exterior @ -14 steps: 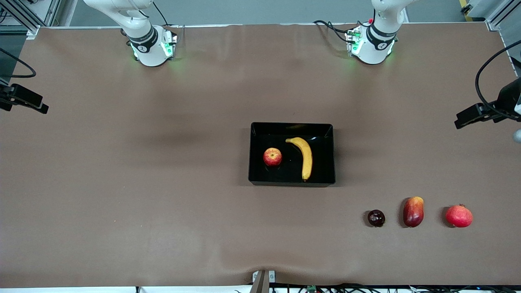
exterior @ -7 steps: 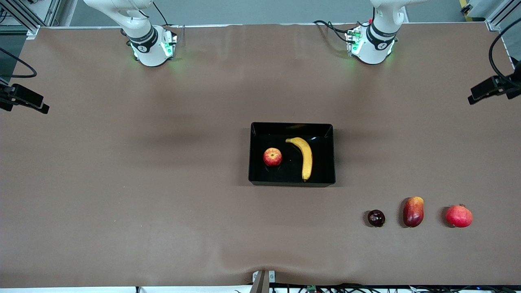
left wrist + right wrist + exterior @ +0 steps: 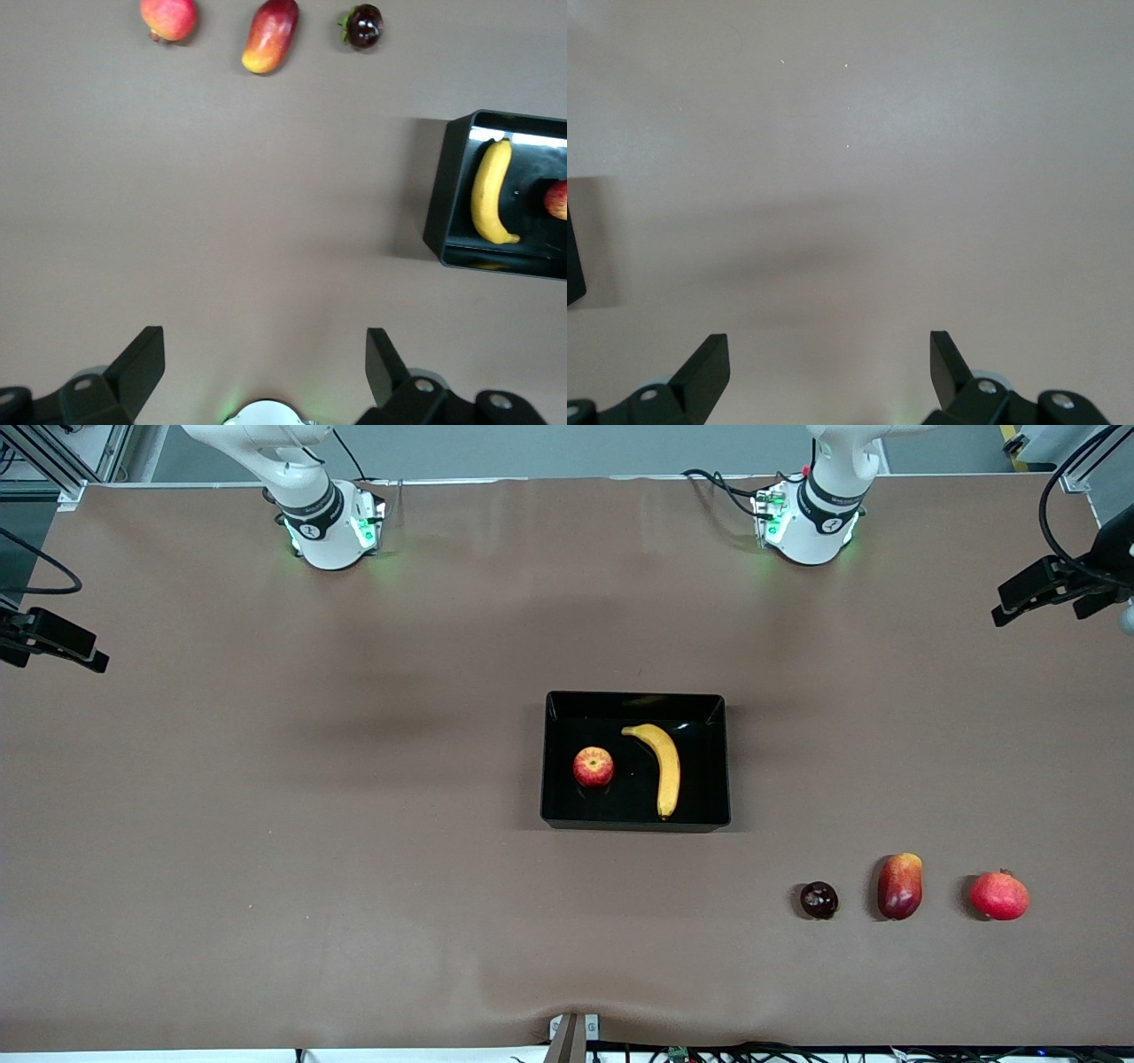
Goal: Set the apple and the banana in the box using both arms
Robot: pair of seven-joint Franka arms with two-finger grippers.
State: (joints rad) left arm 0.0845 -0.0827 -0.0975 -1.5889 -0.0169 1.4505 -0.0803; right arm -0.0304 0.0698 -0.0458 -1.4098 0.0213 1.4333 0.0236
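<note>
The black box (image 3: 634,825) stands mid-table. The red apple (image 3: 593,767) and the yellow banana (image 3: 666,766) lie inside it, side by side and apart. The left wrist view shows the box (image 3: 443,197), the banana (image 3: 490,190) and part of the apple (image 3: 558,200). My left gripper (image 3: 1019,598) is open and empty, high over the left arm's end of the table; its jaws stand wide apart in its wrist view (image 3: 266,363). My right gripper (image 3: 66,651) is open and empty over the right arm's end (image 3: 830,363). A box corner (image 3: 572,257) shows there.
Three other fruits lie in a row nearer the front camera than the box, toward the left arm's end: a dark-maroon fruit (image 3: 819,900), a red-orange mango (image 3: 900,885) and a pomegranate (image 3: 999,895). Both arm bases stand along the table's back edge.
My left gripper has drawn back toward the robots' side of the table, still open. The right gripper has barely moved. The apple and banana have not moved.
</note>
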